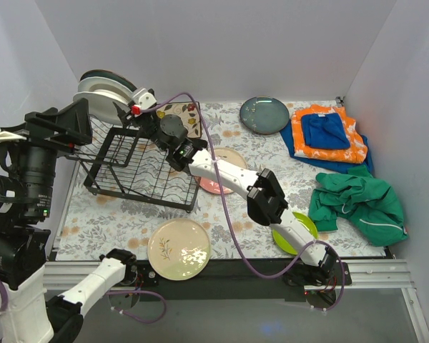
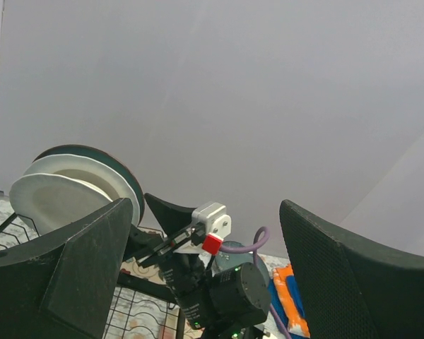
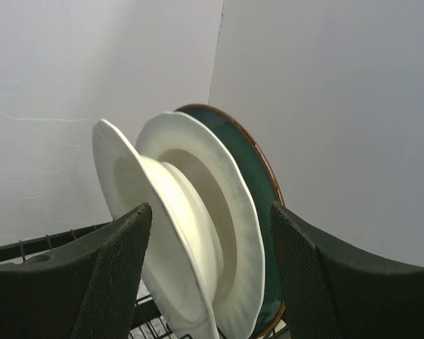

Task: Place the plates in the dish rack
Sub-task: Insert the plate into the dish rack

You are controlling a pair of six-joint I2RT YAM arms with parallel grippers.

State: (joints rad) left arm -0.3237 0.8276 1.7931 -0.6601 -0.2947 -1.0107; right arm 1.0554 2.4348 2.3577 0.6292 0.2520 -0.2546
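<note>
Green cloth [image 1: 357,200] heaped at desk's right edge; orange-blue towels [image 1: 329,136] in far right corner. Right arm crosses pink plate [image 1: 227,163]. Dish rack [image 1: 139,171], far left, holds white plates [image 3: 219,191] and dark plate [image 3: 260,191] upright. Right pincer [image 3: 210,212] agape, empty, facing them; left pincer [image 2: 205,205] wide, empty.

Your right arm [image 1: 227,172] is stretched way out, diagonal toward the far left corner, right gripper [image 3: 208,229] with jaws spread wide. Your left arm [image 1: 99,279] is reared up high on its own side, left gripper [image 2: 203,212] gaping wide too.
</note>
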